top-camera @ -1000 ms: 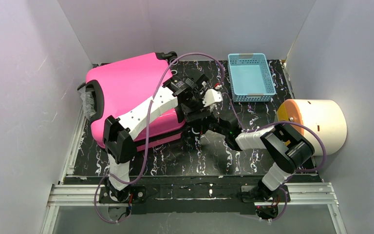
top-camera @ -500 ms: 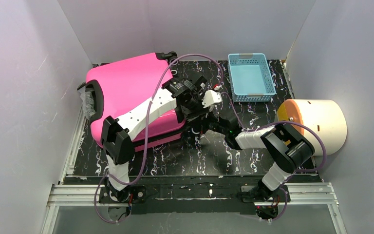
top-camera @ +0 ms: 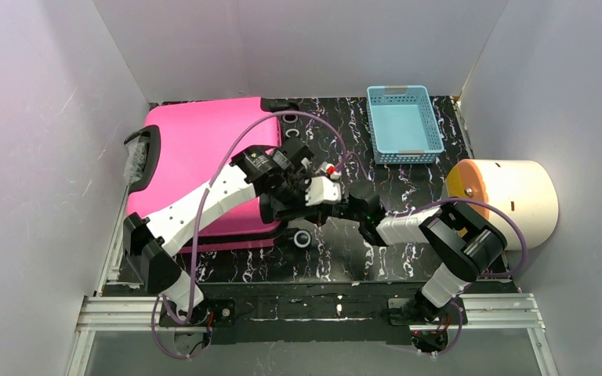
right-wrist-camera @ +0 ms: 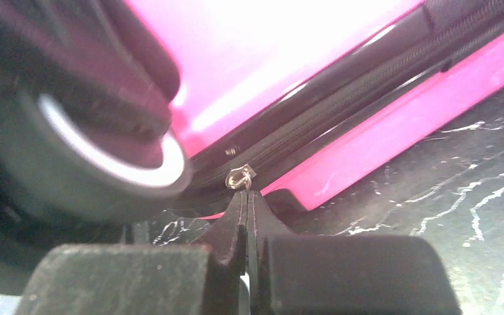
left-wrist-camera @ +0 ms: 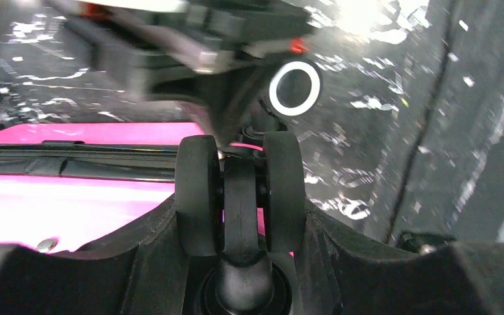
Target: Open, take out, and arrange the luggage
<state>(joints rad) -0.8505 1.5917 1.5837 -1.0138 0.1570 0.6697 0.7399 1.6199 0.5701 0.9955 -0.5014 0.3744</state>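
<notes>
The hot-pink luggage point(top-camera: 196, 164) lies flat at the left of the black marbled table, its black handle point(top-camera: 143, 157) toward the left wall. My left gripper point(top-camera: 288, 210) is shut on a black twin wheel point(left-wrist-camera: 239, 197) at the case's near right corner, one jaw pressed against each side of it. My right gripper point(top-camera: 317, 218) reaches in from the right. Its fingertips point(right-wrist-camera: 246, 203) are pressed together on the silver zipper pull point(right-wrist-camera: 239, 177), at the dark zip line between the pink shells point(right-wrist-camera: 289, 59).
A light-blue basket point(top-camera: 404, 124) stands at the back right. A cream cylinder point(top-camera: 509, 200) lies on its side by the right wall. Another luggage wheel with a white ring point(top-camera: 302, 239) sits just in front of both grippers. Grey walls close in three sides.
The luggage has swung from a tilted lie to square with the table, its right end coming nearer. My left gripper has shut on the wheel and the left arm has drawn back. The right gripper stays shut.
</notes>
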